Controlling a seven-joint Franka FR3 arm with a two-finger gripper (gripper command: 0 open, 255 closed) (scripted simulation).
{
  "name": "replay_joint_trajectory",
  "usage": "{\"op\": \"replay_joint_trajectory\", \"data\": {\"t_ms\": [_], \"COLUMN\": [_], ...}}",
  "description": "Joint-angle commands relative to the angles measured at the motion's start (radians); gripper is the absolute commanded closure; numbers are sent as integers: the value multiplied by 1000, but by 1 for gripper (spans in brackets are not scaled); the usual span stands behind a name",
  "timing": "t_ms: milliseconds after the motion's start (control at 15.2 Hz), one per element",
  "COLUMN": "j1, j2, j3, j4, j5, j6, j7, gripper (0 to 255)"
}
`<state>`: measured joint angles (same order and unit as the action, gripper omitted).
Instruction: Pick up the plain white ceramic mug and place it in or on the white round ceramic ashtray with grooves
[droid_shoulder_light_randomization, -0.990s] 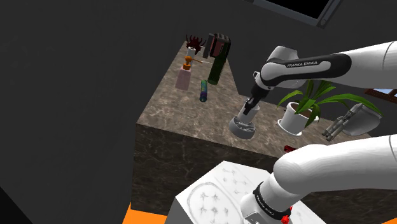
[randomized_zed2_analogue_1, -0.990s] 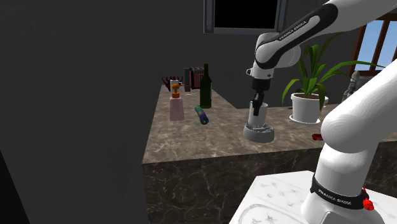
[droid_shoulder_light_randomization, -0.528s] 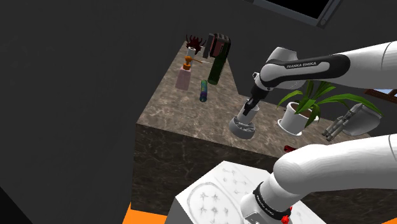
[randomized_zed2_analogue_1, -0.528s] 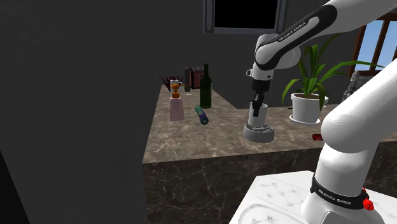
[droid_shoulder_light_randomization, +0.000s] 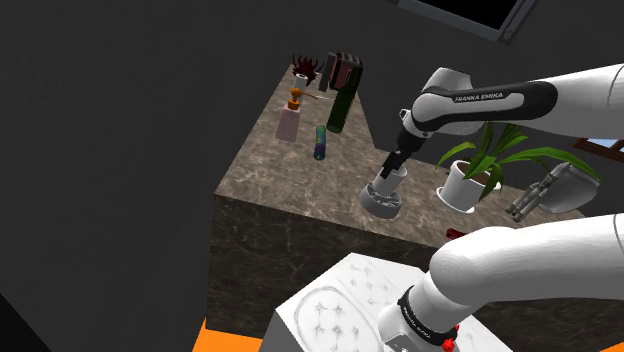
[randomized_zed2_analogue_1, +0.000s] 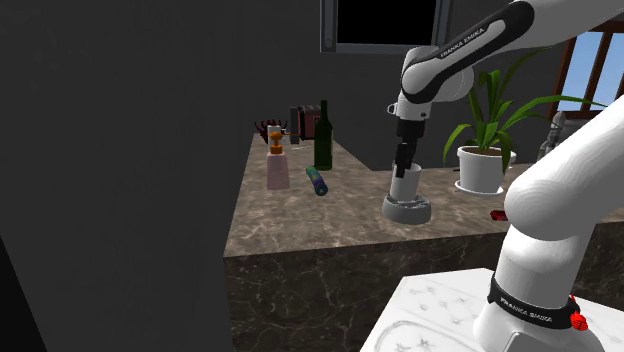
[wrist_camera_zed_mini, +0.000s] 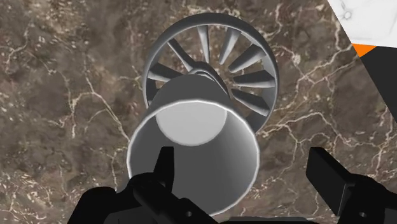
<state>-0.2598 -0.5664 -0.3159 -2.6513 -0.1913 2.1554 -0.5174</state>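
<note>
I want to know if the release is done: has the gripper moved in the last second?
Yes. The gripper has risen slightly from the mug, judged against the ashtray that holds the mug, in the second exterior view.

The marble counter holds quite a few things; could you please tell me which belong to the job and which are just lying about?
Part of the job: the white mug, standing in the grooved ashtray; the open gripper over the mug's rim.

Just lying about: dark green bottle, pink bottle, small canister on its side, potted plant.
</note>
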Motion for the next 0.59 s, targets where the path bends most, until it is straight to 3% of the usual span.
{"op": "replay_joint_trajectory", "data": {"t_ms": [0,528], "j1": [-1,0], "j2": [-35,-46], "j3": [12,17], "j4": [38,57], "j5": [4,7], "j6": [-74,-105], "j7": [1,1], "gripper": [0,0]}}
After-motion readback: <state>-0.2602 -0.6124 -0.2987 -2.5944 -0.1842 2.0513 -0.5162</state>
